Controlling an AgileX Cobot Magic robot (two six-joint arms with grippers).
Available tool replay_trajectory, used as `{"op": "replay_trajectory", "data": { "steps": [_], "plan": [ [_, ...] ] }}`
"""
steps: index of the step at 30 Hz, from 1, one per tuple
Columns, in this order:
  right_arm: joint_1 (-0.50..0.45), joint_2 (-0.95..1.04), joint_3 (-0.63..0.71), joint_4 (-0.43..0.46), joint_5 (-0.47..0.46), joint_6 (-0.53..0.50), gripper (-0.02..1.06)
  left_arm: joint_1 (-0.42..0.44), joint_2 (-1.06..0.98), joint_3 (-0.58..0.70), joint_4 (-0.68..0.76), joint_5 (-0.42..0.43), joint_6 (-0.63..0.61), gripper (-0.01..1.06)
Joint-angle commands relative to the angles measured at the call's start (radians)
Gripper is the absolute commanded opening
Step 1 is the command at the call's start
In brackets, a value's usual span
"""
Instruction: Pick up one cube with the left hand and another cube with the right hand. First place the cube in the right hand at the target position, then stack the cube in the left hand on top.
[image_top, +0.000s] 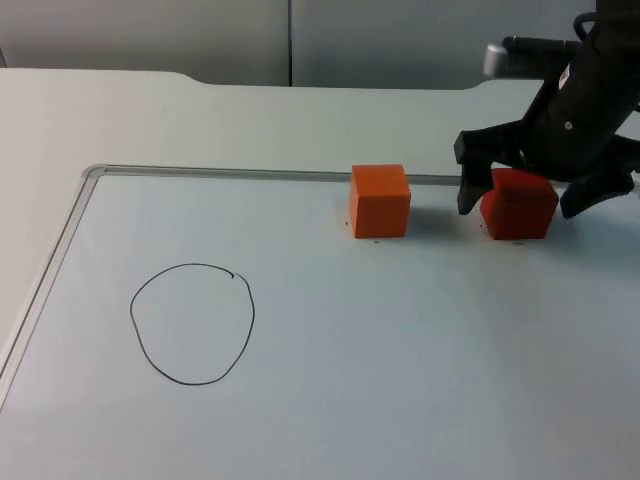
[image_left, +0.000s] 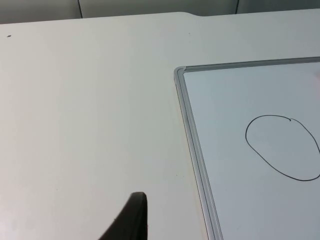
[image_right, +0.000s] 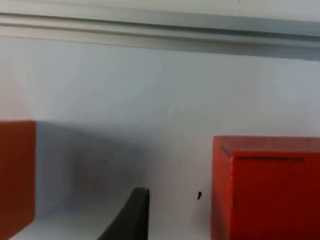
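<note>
A red cube (image_top: 518, 205) sits on the whiteboard near its far edge, at the right. My right gripper (image_top: 526, 190) is open and straddles it, one finger (image_top: 468, 188) on its left and the other on its right, apart from its sides. The right wrist view shows the red cube (image_right: 270, 190) close by and an orange cube (image_right: 15, 175) beside it. The orange cube (image_top: 380, 201) stands alone, left of the red one. A hand-drawn black circle (image_top: 192, 323) marks the board's left part. My left gripper (image_left: 132, 220) waits over the bare table left of the board, near the circle (image_left: 284, 147).
The whiteboard's metal frame (image_top: 200, 172) runs along the far edge and down the left side (image_left: 192, 145). It lies just behind the cubes (image_right: 160, 32). White table surrounds the board, with the grey partition wall behind.
</note>
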Motion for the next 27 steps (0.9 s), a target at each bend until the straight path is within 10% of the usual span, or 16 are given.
{"op": "replay_trajectory", "data": {
  "steps": [1,9,21,27],
  "plan": [
    [0.002,0.009,-0.008,-0.006,-0.011,0.009,0.98,0.004,-0.005,0.003,-0.007,-0.009,-0.001,1.04],
    [0.002,0.014,-0.008,-0.010,-0.036,0.031,0.94,0.004,-0.005,0.003,-0.007,-0.009,-0.001,1.04],
    [0.002,0.014,-0.008,-0.014,-0.043,0.041,0.00,0.004,-0.005,0.003,-0.007,-0.009,-0.001,1.04],
    [0.002,-0.017,-0.008,-0.017,-0.038,0.039,0.00,0.004,-0.005,0.003,-0.007,-0.009,-0.001,1.04]
  ]
}}
